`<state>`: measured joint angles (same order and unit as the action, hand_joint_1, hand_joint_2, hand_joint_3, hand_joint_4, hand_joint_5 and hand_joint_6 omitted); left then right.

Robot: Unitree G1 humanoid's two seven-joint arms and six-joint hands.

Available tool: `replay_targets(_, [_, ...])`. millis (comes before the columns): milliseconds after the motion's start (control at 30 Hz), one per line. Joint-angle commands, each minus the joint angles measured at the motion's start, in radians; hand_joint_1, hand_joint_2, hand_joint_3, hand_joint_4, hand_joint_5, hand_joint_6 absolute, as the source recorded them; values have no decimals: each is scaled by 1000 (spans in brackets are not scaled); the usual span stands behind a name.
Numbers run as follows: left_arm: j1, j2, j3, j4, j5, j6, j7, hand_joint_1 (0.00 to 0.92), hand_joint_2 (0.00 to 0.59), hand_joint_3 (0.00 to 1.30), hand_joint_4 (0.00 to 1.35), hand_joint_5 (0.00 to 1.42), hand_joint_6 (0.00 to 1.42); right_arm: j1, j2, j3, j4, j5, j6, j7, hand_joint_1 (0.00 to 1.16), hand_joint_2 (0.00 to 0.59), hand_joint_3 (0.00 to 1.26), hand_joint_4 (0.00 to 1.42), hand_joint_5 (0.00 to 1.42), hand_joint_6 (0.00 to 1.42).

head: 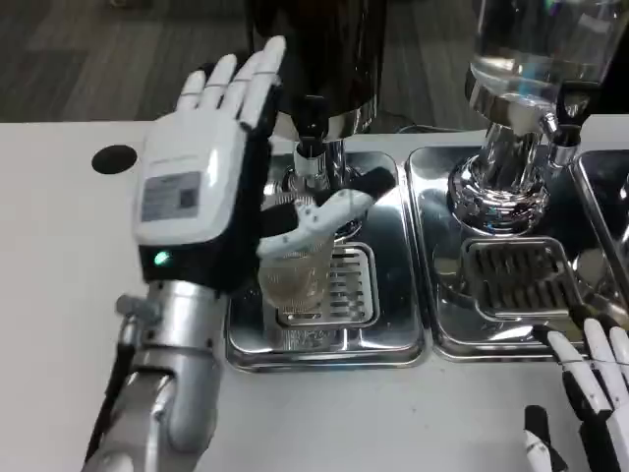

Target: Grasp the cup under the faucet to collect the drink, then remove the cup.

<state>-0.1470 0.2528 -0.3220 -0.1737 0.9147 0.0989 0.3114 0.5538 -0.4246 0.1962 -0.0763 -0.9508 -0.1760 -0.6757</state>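
Note:
A clear cup (293, 277) stands upright on the slotted grate of the left drip tray (393, 334), below the black faucet (312, 126) of a dark dispenser. My left hand (201, 182) is just left of the cup, its white back toward the camera and its fingers (241, 84) stretched straight toward the dispenser. Its thumb (319, 214) reaches right across the cup's rim; no fingers wrap the cup. Whether the thumb touches the rim is unclear. My right hand (590, 393) hovers at the bottom right just above the table, fingers apart, holding nothing.
A second dispenser with a clear tank (536, 44) and chrome base (496, 187) stands over the right drip tray (452, 324). A black round mark (115, 158) sits on the white table at the left. Bare table runs along the front edge.

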Motion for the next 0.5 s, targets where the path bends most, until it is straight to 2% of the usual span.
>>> replay_targets(33, [-57,-9,-25,21,42,43,-93,0,42,113,0,87,79,13,2,-13,-19,-4,2,-14,246,496,147,0,0,0])
replay_targets(167, [-65,-20,-38,35,58,57,-122,0,41,167,12,153,133,18,1,-21,-16,4,-3,-16,246,496,147,0,0,0])
replay_targets(233, [-46,-17,-43,27,63,54,-114,0,41,211,90,229,185,20,3,-22,-12,4,-5,-16,246,496,147,0,0,0])
replay_targets(333, [-6,-9,-45,9,72,38,-72,0,50,341,290,410,326,14,5,-17,-8,3,-4,-10,246,496,147,0,0,0])
replay_targets(500, [31,1,-33,-3,78,15,-27,0,50,435,402,505,414,3,10,-6,-6,-5,0,-4,246,496,147,0,0,0])
